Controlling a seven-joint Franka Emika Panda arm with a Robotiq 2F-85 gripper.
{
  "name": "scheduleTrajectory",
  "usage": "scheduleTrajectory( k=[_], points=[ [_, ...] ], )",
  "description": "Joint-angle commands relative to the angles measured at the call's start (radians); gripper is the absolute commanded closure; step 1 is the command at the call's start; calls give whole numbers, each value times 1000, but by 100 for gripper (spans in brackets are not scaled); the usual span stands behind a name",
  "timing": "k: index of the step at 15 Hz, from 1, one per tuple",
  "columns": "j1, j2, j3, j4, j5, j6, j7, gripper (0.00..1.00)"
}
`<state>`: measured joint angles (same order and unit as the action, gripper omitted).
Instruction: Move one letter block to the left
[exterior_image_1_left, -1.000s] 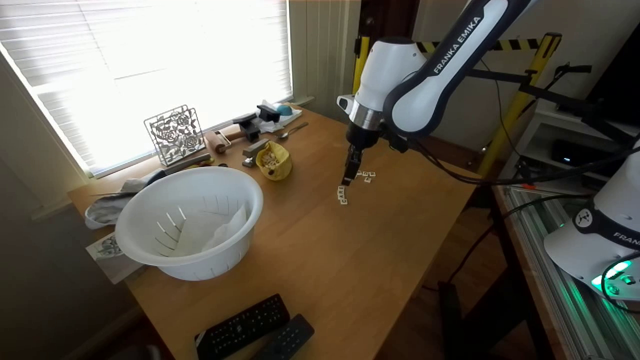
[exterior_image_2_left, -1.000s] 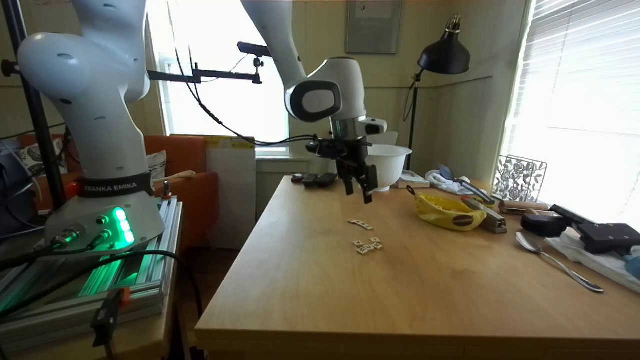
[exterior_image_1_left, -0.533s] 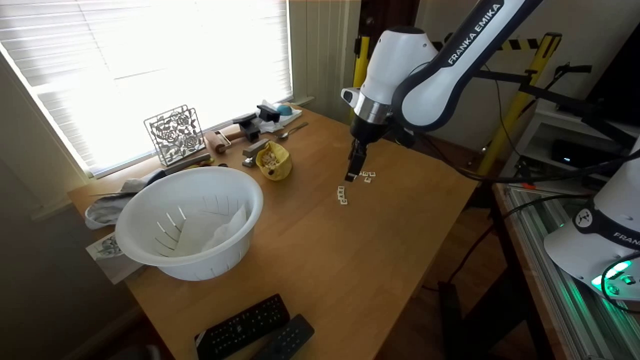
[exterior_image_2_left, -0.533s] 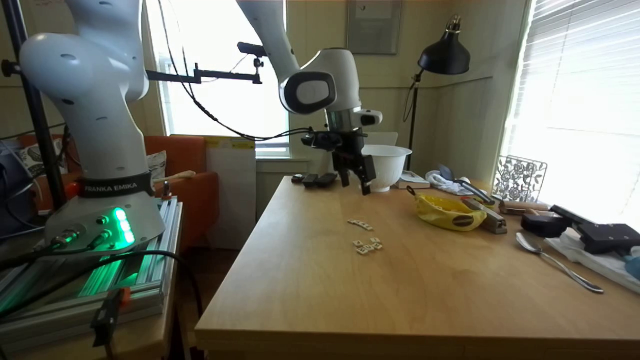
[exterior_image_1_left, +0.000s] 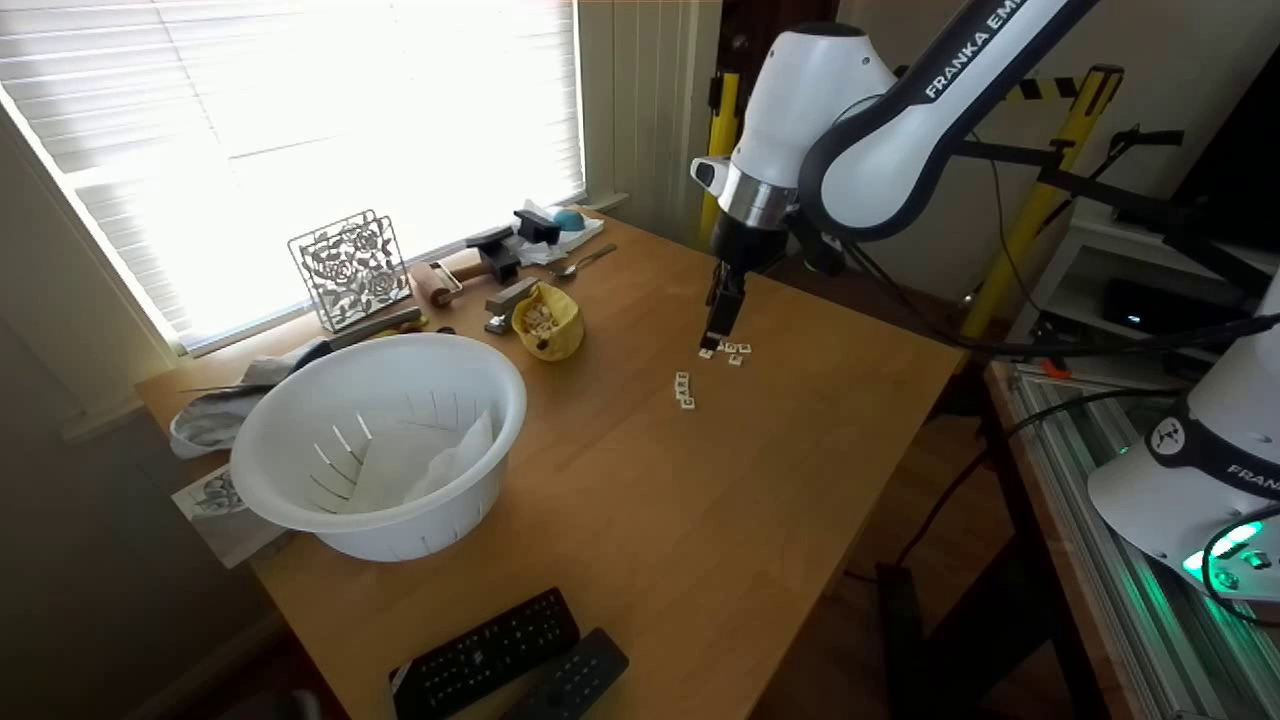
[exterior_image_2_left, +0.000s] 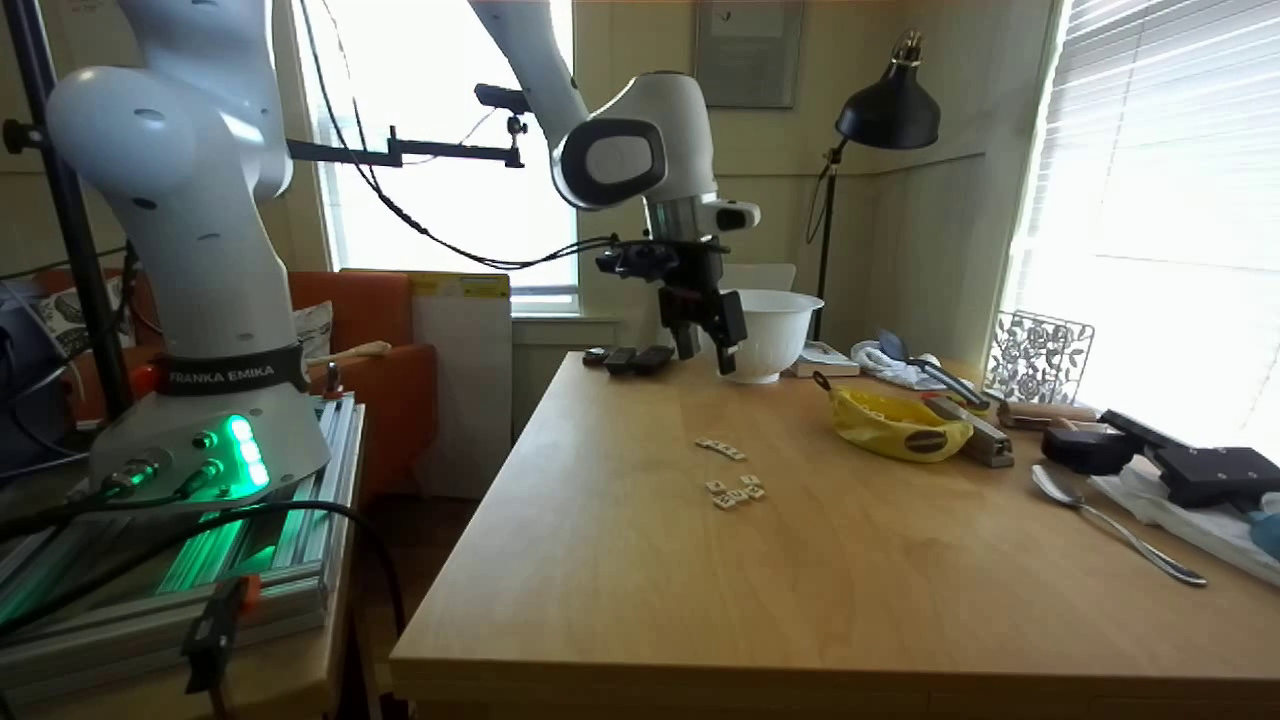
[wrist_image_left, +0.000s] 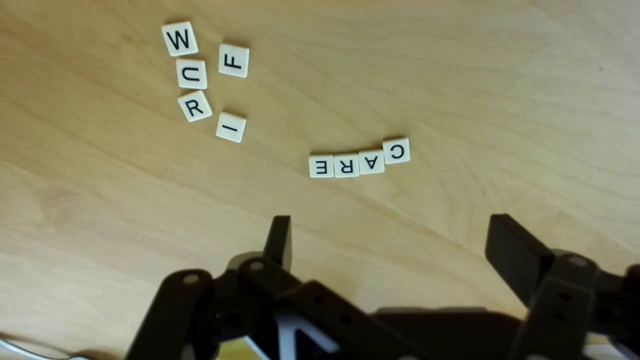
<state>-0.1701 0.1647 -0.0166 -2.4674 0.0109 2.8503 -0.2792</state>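
While jaws gape, flat sq. ltr tiles (wrist_image_left: 346, 165) dot grained tbl (wrist_image_left: 450, 90).

Looks like a room in a home: shows an orange upholstered seat (exterior_image_2_left: 395, 405) with patterned cushions (exterior_image_2_left: 316, 328), window blinds (exterior_image_2_left: 1180, 200), a black lamp (exterior_image_2_left: 888, 112) and remote controls (exterior_image_1_left: 490, 648) on a wooden table (exterior_image_1_left: 640, 520). Also holds a robot arm (exterior_image_2_left: 210, 245) with its base (exterior_image_2_left: 180, 415) on metal rails (exterior_image_1_left: 1080, 465).
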Motion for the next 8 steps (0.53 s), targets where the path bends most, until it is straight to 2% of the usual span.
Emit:
scheduleTrajectory(
  k=[1,2,3,8],
  points=[
    [26,-69,-23,-37,-29,-40,23,0],
    [28,-81,-28,-44,-33,-39,26,0],
    [22,-28,-18,-9,0,-19,2,0],
    [23,-28,-19,-10,0,-19,2,0]
  ],
)
